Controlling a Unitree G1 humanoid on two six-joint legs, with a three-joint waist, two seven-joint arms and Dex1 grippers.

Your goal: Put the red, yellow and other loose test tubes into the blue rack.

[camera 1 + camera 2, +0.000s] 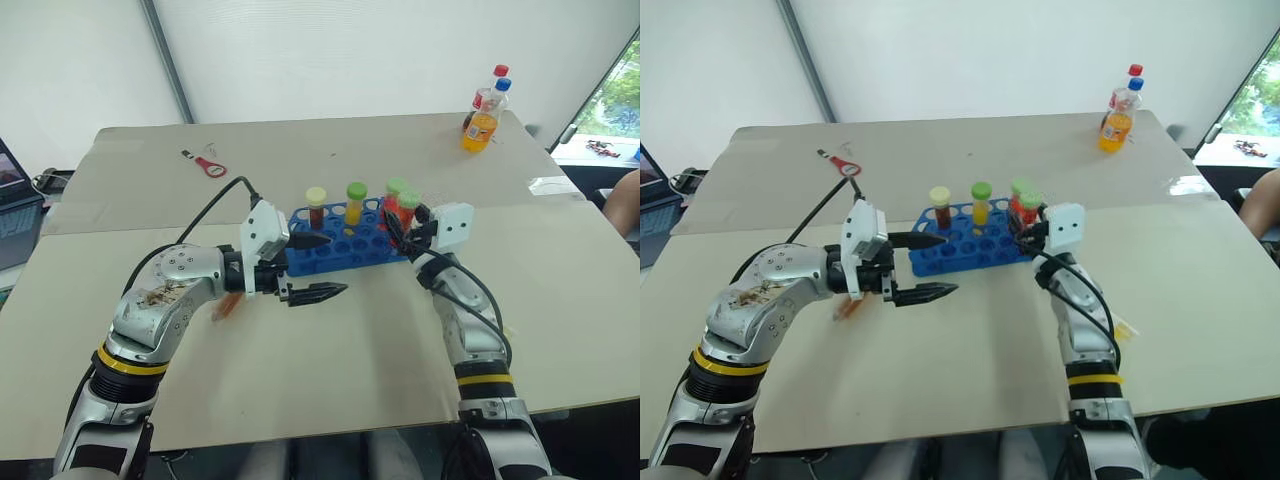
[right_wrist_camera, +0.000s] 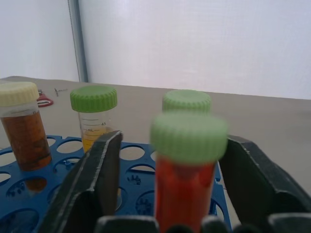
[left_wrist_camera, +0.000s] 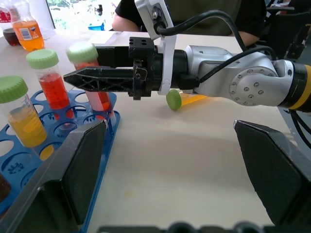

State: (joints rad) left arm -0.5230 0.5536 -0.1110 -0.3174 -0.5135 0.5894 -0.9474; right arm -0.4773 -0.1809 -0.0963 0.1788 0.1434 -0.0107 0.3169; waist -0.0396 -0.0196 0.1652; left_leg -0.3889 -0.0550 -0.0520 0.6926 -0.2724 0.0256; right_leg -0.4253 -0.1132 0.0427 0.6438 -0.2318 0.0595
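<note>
Head view: the blue rack stands mid-table holding four tubes; left gripper beside it, jaws apart; right wrist view: right gripper jaws apart around the red tube at the rack's right end, not touching.

Bare counter spreads at 6 o'clock of the blue rack, between the two arms. The left hand stands spread wide at the rack's 8 o'clock. The right hand flanks a red tube at its 3 o'clock end. Three capped tubes rise along the rack's far rows, a fourth nearer the front; the other near holes are free.
</note>
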